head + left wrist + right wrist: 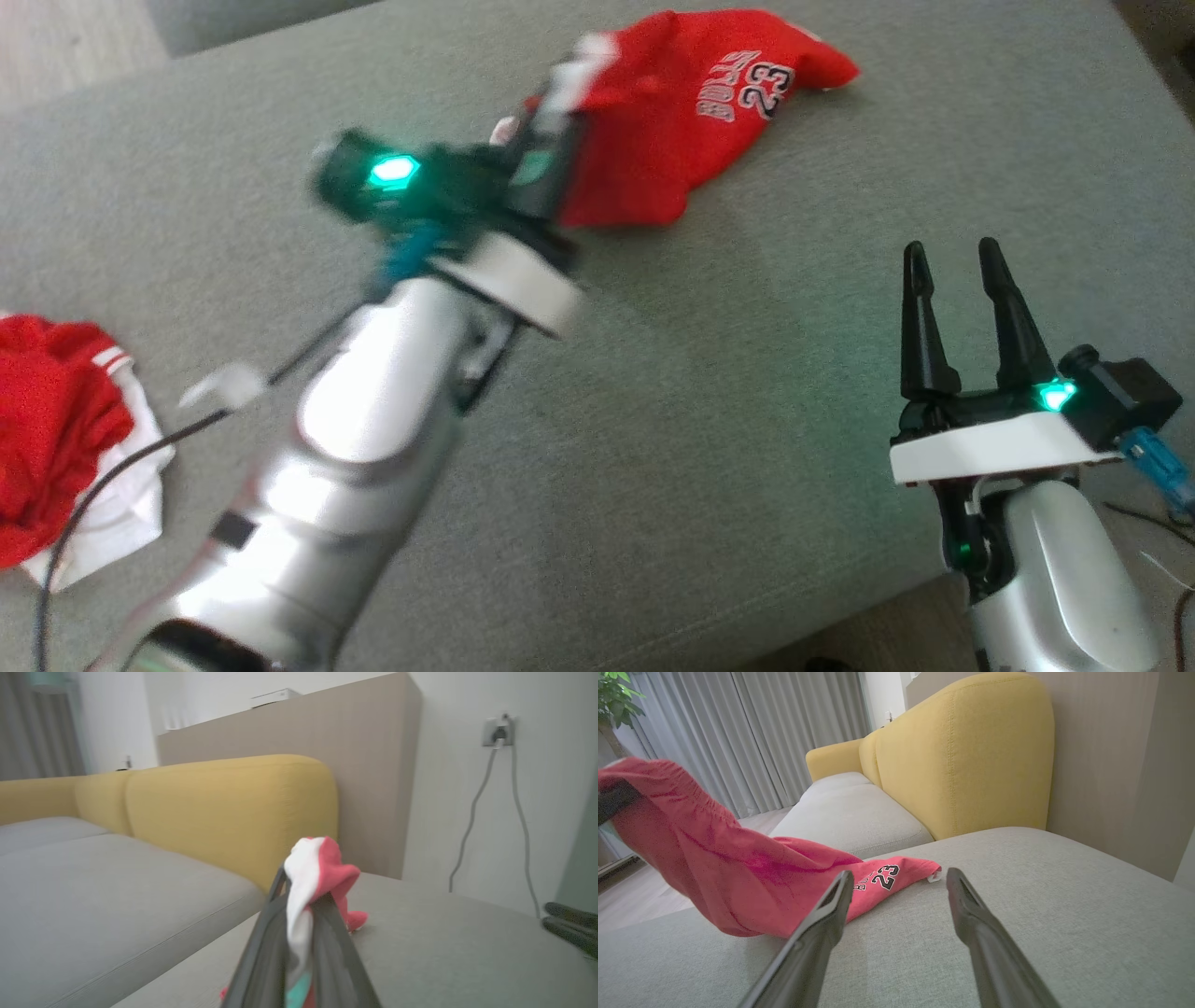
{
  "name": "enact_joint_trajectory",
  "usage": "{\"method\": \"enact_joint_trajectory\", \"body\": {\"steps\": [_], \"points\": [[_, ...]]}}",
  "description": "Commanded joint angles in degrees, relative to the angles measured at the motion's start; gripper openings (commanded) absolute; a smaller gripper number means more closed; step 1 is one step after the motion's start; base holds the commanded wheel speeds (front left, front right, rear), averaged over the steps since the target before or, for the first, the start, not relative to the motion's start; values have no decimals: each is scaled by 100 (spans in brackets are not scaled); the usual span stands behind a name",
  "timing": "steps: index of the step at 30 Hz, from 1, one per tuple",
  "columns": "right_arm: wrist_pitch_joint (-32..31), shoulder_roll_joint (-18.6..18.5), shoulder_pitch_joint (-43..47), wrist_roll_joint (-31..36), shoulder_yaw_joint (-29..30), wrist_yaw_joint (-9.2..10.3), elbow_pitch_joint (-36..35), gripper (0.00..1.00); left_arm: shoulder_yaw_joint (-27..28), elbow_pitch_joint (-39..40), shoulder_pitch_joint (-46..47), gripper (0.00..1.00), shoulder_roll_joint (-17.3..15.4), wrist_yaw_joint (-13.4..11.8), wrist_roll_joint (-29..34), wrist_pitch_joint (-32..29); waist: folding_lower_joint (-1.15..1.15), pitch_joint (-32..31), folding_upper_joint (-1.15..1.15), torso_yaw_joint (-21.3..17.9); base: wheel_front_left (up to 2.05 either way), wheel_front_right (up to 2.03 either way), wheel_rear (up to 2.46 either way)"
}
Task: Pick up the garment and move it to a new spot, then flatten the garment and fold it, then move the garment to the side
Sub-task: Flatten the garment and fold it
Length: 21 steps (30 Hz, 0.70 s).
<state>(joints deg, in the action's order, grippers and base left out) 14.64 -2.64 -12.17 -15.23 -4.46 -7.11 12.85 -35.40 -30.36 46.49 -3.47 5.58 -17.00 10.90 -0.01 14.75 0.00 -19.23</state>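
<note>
At my far left a second red-and-white heap (65,439) lies on the cushion, apart from the work. My left gripper (546,131) is pressed together on the white-trimmed edge of the red garment (691,121). The garment lies near the far edge of the grey seat cushion (747,420), with its pinched end raised and the end printed 23 down on the fabric. To the right, my right gripper (952,250) hangs spread and empty, well apart from the cloth. I judge this to be the pick-up step. Next I need a lift high enough to clear the trailing end, then a carry to open cushion. The surface is soft, woven grey upholstery. Behind it stand a yellow backrest (966,756), grey curtains (738,732), and a wall socket (499,730) with cables.
</note>
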Motion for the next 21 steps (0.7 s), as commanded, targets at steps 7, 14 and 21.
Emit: {"method": "enact_joint_trajectory", "body": {"steps": [7,14,21], "points": [[36,-24,-75,-202,-310,-37,-76,100,-715,966,545,0,55,-147,-712,-338,1,-164,0,-452,0,0,0],[36,-24,-96,-353,-526,-37,-57,100,-1223,1497,1442,0,57,-1236,-2089,70,1,-119,0,-718,0,0,0],[36,-24,-83,-376,-394,-37,-140,100,-1330,325,1606,0,49,-1556,-2397,270,1,117,0,-438,0,0,0]]}}
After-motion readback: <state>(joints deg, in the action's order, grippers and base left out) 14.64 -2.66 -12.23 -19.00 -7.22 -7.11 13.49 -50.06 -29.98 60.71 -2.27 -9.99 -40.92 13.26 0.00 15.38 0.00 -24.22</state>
